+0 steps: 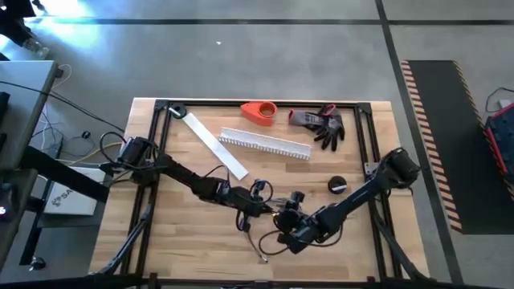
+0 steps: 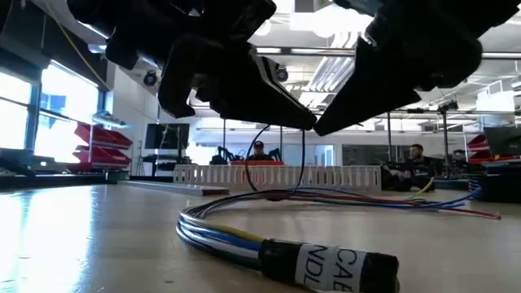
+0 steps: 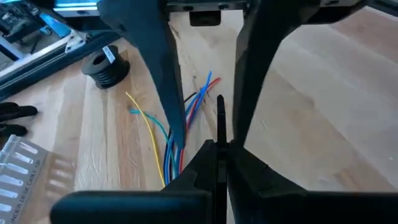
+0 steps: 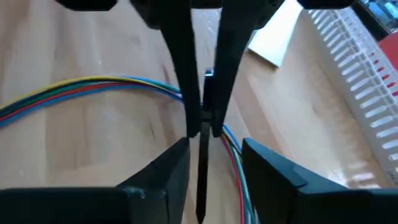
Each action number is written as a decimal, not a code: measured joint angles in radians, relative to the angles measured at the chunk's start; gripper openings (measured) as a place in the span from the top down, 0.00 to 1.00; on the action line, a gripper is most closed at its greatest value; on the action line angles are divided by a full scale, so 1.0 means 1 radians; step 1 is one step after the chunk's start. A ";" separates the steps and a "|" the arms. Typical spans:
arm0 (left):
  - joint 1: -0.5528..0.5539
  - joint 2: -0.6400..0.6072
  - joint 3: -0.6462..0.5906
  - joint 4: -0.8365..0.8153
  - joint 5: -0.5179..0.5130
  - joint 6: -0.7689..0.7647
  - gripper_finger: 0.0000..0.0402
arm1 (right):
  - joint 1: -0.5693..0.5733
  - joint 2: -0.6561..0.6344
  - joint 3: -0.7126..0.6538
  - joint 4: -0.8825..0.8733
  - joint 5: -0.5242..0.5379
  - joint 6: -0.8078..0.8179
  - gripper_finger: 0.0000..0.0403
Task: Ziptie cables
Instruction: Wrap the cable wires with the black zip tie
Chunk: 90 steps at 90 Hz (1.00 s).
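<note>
Carefully now: the tie's tail had to be fed straight and kept around the whole bundle.
The right pincer was clamped on the thin black ziptie (image 3: 220,112), while the left pincer stood just opposite with its fingers apart, astride the strip. The cables (image 4: 93,84) lay on the table directly beneath both pincers: thin blue, red, green and yellow wires, loosely curved and splaying at one end.

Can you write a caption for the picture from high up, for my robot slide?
Two grippers, left and right, meet over the cables near the table's front edge.
</note>
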<state>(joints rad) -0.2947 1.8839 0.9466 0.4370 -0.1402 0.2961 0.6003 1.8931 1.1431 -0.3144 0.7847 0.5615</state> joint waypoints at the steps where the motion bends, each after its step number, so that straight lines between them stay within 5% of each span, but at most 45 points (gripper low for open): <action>1: 0.000 0.000 0.000 0.000 0.000 -0.001 1.00 | 0.000 0.000 0.000 0.001 0.000 -0.003 0.72; 29: 0.000 0.000 0.000 -0.005 0.002 -0.007 1.00 | 0.009 0.000 0.000 0.035 -0.027 -0.033 0.98; 90: 0.006 0.001 0.000 -0.013 0.023 -0.034 1.00 | 0.318 0.000 0.001 -0.308 -0.151 0.859 1.00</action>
<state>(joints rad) -0.2890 1.8847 0.9470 0.4236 -0.1169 0.2624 0.9179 1.8931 1.1442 -0.6223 0.6337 1.4204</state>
